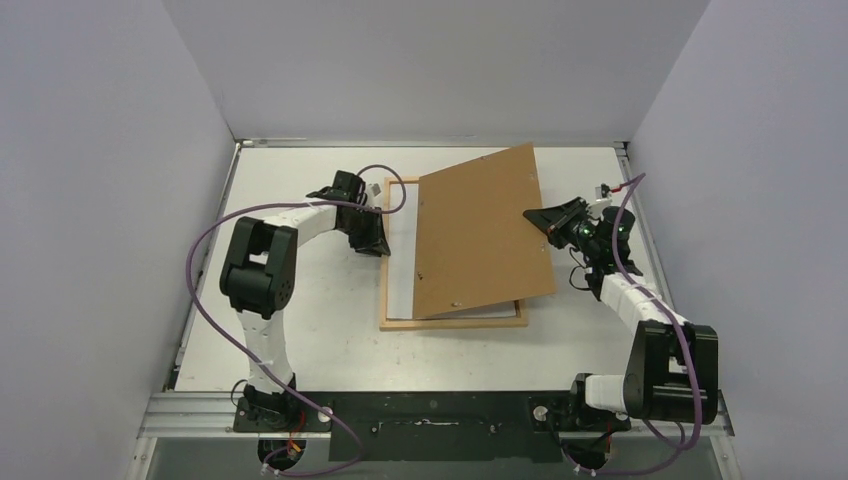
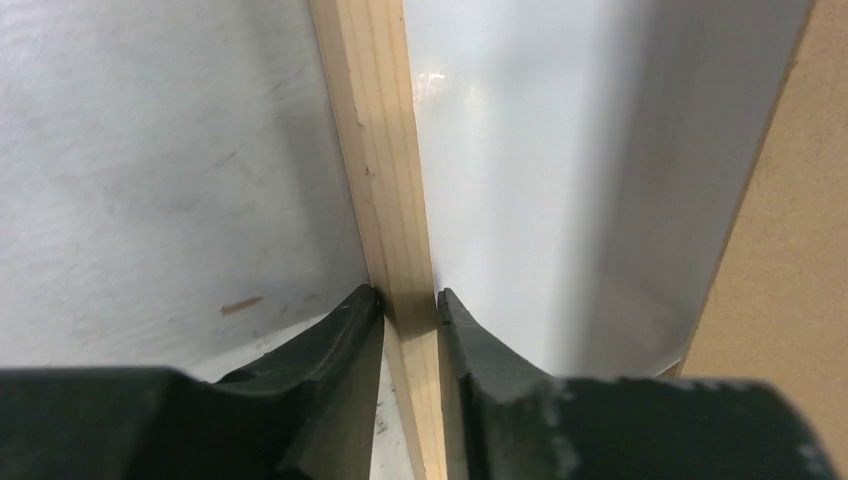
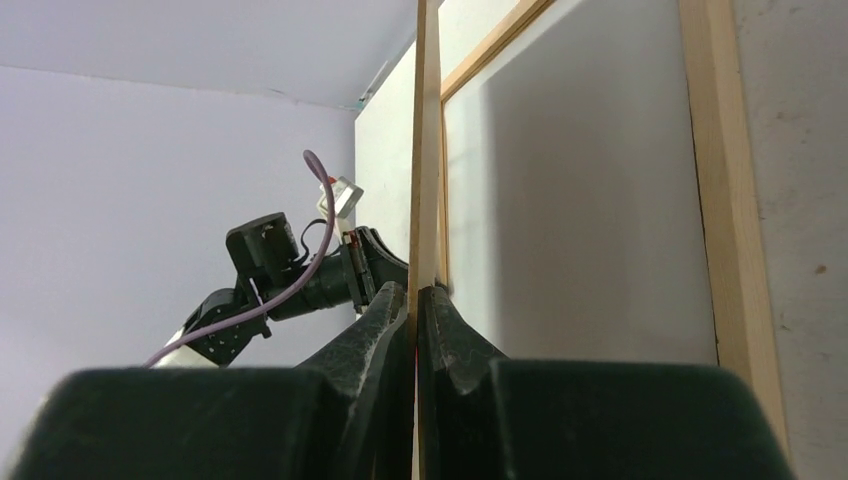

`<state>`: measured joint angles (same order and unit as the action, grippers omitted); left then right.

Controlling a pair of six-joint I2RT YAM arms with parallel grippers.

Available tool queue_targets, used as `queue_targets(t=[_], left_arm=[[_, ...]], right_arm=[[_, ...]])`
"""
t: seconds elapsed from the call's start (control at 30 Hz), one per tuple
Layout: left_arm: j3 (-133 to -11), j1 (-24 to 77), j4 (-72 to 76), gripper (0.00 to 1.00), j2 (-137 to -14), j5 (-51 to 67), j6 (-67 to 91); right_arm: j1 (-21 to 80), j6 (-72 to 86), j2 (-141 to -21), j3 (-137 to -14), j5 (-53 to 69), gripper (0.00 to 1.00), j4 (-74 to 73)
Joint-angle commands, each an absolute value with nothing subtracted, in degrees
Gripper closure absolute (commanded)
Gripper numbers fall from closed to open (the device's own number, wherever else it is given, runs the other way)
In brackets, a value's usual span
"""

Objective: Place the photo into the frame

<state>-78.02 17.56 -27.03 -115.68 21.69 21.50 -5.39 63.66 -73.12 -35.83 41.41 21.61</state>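
Black two-finger left gripper (image 2: 408, 300) is straddling the left bar of the thin light-wood rectangular frame (image 2: 375, 150), with one finger on the outer face, one on the inner, and the jaws opening. The black two-finger right gripper (image 3: 415, 295) is pinching the right edge of the flat brown fibreboard backing board (image 1: 480, 230). Its fingers are almost meeting on the thin sheet, and it is holding that side raised.

The frame is lying flat on the white table (image 1: 300, 330), its near bar showing below the board. The photo (image 2: 540, 150) is lying inside the frame, just beside the left bar. It is showing only as a white glossy rectangular sheet, so it is probably face down, and no printed side is appearing in any view. The board is hanging skewed over the right and far parts of the frame. Whether its lower left edge is touching the frame cannot be told.

Judging by its look, the print is going to handle as light, thin and bendy, with a slick surface that creases and smudges easily. A hold on its edge or corner would suit it best. The frame looks stiff but light and likely to slide, so bracing one bar makes sense. The board seems rigid and light, so an edge grip should do.

No brand, label or writing is readable. A few small marks on the board are too small to make out.
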Motion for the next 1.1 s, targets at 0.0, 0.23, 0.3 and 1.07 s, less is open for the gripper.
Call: queue_targets(t=[0.0,0.23,0.3,1.07], left_arm=[[-75.66,16.29,-29.3,0.67,-111.04,24.0,20.4],[-75.78,14.83,-27.42,0.49,-106.66,26.29,21.28],[-75.79,14.07,-27.55,0.47,-105.47,25.66,20.88],[-73.31,13.1,-23.0,0.56,-108.94,23.35,25.56]], right_arm=[[-2.45,68.58,-74.82,-36.26,43.0,1.0,38.59],[1.47,67.99,-78.36,-37.17,43.01,1.0,42.34],[1.86,67.67,-79.26,-37.22,42.97,1.0,42.85],[5.93,66.86,-86.48,-35.43,35.53,1.0,46.7]])
